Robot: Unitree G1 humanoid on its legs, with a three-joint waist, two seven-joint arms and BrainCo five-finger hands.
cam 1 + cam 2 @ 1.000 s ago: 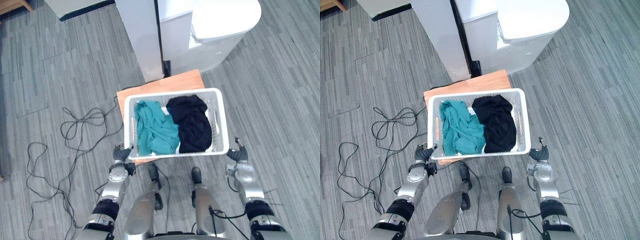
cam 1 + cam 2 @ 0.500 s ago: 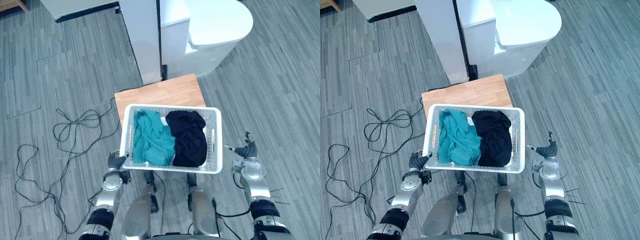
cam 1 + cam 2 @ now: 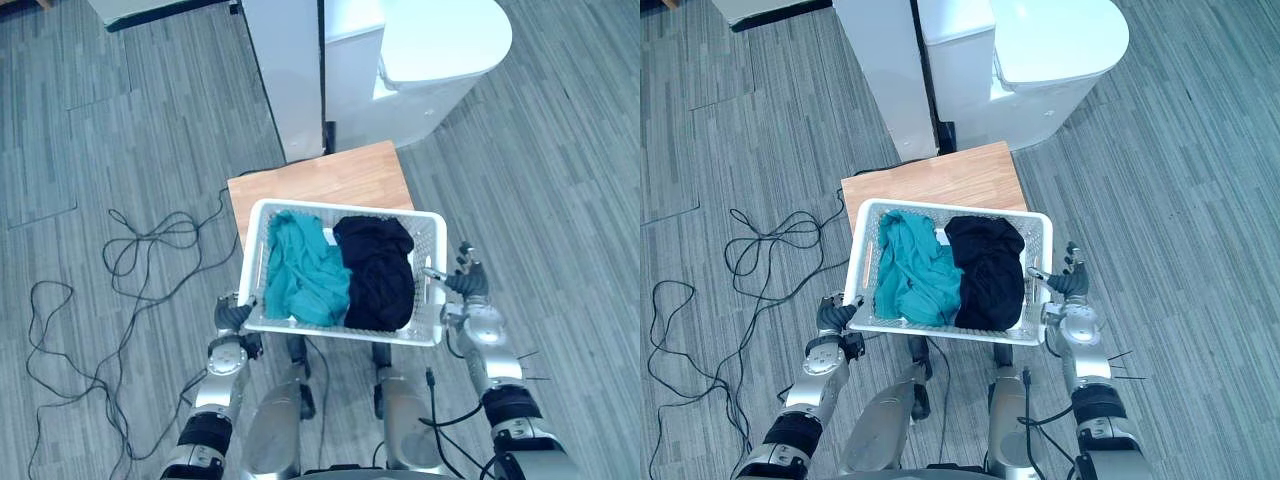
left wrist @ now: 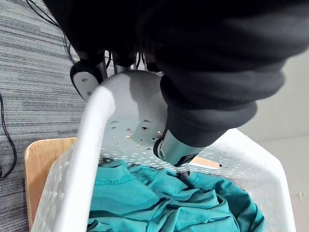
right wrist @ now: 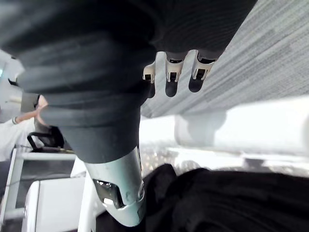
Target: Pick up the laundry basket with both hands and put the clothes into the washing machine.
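Left hand [image 3: 232, 316] clasped on laundry basket [image 3: 342, 334] rim; right hand [image 3: 465, 288] straight-fingered, thumb over rim

No word, label, brand, number or sign is legible on the laundry basket [image 3: 340, 207], teal garment [image 3: 305, 280], black garment [image 3: 380, 270] or washing machine [image 3: 440, 40].

The white washing machine [image 3: 440, 45] was cut off by the far edge of the picture. The near part of the wooden table [image 3: 320, 180] was hidden under the white laundry basket [image 3: 345, 208]. Part of the left hand [image 3: 232, 315] was hidden at the basket's near left corner. The black clothes [image 3: 378, 270] were too dark to tell what they were. In the right wrist view, a person [image 5: 14, 135] was small and cut off.
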